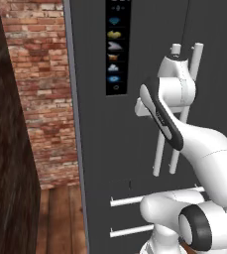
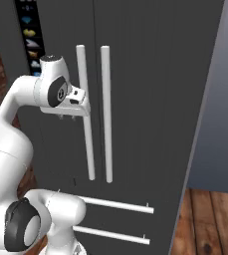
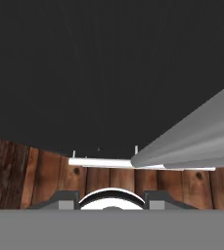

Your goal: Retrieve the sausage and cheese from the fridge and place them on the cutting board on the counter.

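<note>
Fridge doors closed, gripper up at the left door's handle

Fridge [image 2: 150,99] fills the scene: tall dark grey front, both upper doors shut, black icon strip [image 1: 116,44] running down its upper left. Two long white vertical bar handles sit side by side at the door seam, left handle [image 2: 87,139] and right handle [image 2: 106,114]. Two white horizontal drawer handles [image 2: 118,205] lower down, one above the other. Brick wall [image 1: 40,94] to the left of the fridge, wooden plank floor [image 2: 210,219] below.

Arm is raised, wrist bent toward the fridge front. Gripper [image 2: 68,117] is right at the left handle, at about its middle; its fingers are small and mostly hidden under the hand. Contact with the bar not resolvable. In the hand view the gripper [image 3: 111,196] points down along the door, a grey bar [image 3: 191,141] crossing close at the right, beside the fingertips rather than between them. Cannot tell whether the fingers are apart or together, or gripping anything.
</note>
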Motion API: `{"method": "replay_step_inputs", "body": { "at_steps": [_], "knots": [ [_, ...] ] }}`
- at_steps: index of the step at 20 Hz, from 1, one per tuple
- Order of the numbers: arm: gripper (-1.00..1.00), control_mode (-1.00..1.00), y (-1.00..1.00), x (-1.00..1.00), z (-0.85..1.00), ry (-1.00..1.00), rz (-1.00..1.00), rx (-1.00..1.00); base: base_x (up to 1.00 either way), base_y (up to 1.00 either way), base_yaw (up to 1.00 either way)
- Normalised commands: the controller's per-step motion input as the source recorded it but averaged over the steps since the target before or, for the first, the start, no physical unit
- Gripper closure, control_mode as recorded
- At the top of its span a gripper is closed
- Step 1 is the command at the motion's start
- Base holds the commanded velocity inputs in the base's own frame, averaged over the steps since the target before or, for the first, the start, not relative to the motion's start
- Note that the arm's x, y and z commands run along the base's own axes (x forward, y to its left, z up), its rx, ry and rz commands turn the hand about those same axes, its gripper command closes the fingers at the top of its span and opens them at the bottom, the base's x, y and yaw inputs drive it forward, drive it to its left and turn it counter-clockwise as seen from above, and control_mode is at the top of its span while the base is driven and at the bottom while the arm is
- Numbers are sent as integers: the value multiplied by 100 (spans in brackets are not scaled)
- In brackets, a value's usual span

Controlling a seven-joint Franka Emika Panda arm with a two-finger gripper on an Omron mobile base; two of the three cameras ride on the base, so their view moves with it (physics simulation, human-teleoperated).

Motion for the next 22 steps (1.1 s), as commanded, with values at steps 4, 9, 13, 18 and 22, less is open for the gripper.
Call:
{"method": "replay_step_inputs", "body": {
  "at_steps": [4, 9, 13, 18, 22],
  "knots": [
    [-100, 100, 0, 0, 0, 0, 0, 0, 0, 0, 0],
    [-100, 100, 0, 0, 0, 0, 0, 0, -1, -31, 0],
    [-100, 100, 0, 0, 0, 0, 0, 0, -23, -54, 0],
    [-100, 100, 0, 0, 0, 0, 0, 0, -43, -38, 0],
    [-100, 100, 0, 0, 0, 0, 0, 0, -59, 6, 0]
  ]
}}
